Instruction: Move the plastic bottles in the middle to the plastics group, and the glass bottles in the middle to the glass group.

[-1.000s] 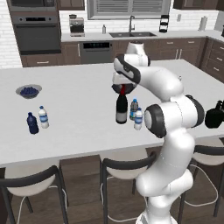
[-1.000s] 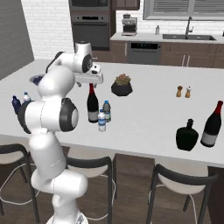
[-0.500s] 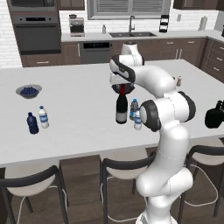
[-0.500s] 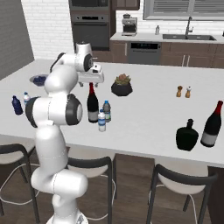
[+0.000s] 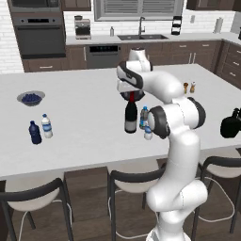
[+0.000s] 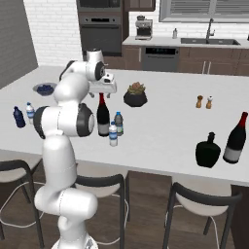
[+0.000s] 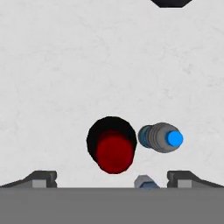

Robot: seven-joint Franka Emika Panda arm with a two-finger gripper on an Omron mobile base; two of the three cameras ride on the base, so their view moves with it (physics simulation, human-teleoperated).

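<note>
**Gripper poised over the wine bottle**

Above the middle of the counter, nearer its front edge, the gripper [image 7: 112, 186] hangs with its jaws spread wide and nothing between them, pointing straight down. Directly beneath it stands the wine bottle [image 5: 131, 114], upright, its long axis running up toward the hand; in the hand view its red foil top [image 7: 113, 154] lies centred between the 2 fingertips [image 7: 41, 178], so the approach looks like a plain vertical drop onto the neck.

Just beside the wine bottle, on its right as seen from the left base view, stand the 2 small plastic bottles: the grey-blue one [image 6: 118, 122] and, closer to the front edge, the clear one [image 6: 113, 134]. Both are close enough that a wide jaw could brush them on the way down.

Further out, the plastics pair [image 5: 40, 129] sits toward the counter's left end, and the squat black bottle [image 6: 208, 151] toward its right end, well apart from the middle cluster.
</note>
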